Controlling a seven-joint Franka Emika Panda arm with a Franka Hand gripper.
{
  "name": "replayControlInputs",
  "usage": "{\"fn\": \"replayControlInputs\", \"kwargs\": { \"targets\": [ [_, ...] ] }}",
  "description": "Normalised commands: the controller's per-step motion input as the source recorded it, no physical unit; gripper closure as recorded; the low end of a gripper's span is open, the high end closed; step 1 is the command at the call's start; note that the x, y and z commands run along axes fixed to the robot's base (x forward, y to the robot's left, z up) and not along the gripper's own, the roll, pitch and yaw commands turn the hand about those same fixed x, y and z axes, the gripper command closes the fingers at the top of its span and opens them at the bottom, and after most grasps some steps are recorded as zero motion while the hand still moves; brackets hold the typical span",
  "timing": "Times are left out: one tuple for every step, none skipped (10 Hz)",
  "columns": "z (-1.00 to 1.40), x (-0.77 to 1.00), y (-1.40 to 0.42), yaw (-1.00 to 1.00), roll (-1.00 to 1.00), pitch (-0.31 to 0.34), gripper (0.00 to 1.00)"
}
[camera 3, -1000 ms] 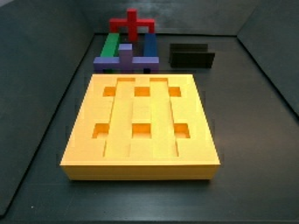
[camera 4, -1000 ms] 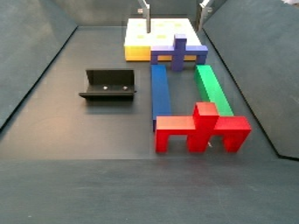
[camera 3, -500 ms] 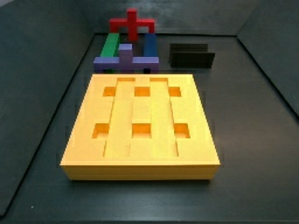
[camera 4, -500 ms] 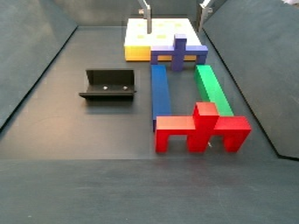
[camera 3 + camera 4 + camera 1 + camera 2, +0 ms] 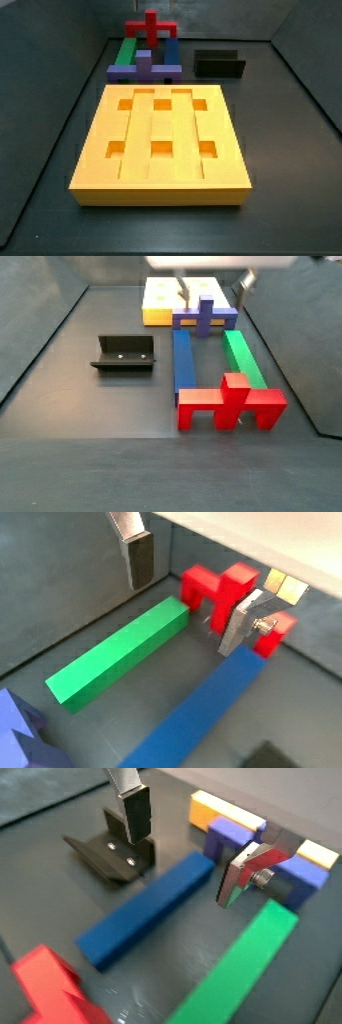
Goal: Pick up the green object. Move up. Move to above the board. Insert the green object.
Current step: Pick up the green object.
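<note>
Two claw (image 5: 187,592) fingers have dropped, spread, toward the green object (image 5: 118,650).

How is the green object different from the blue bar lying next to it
Colour: the green object is bright green, the blue bar dark blue. Side: in a side view the green object lies away from the fixture, the blue bar nearer it. Both are long plain bars lying flat and parallel on the floor, reaching the red piece. The open tool hovers above, holding neither.

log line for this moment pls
phase: approach | gripper: open, empty, above the floor pieces | green object: flat on floor, not grasped | blue bar: lies alongside | board: holes empty
</note>
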Motion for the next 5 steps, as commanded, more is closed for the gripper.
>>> {"fn": "replayControlInputs", "kwargs": {
  "targets": [
    [-0.65, -0.92, -0.12, -0.04, 0.0, -0.29, 0.0],
    [-0.72, -0.84, -0.17, -0.12, 0.03, -0.264, 0.0],
    [-0.71, -0.76, -0.21, -0.12, 0.06, -0.266, 0.0],
    [-0.51, -0.43, -0.02, -0.04, 0.0, -0.276, 0.0],
    [-0.52, -0.39, 0.02, -0.07, 0.0, -0.251, 0.0]
  ]
}}
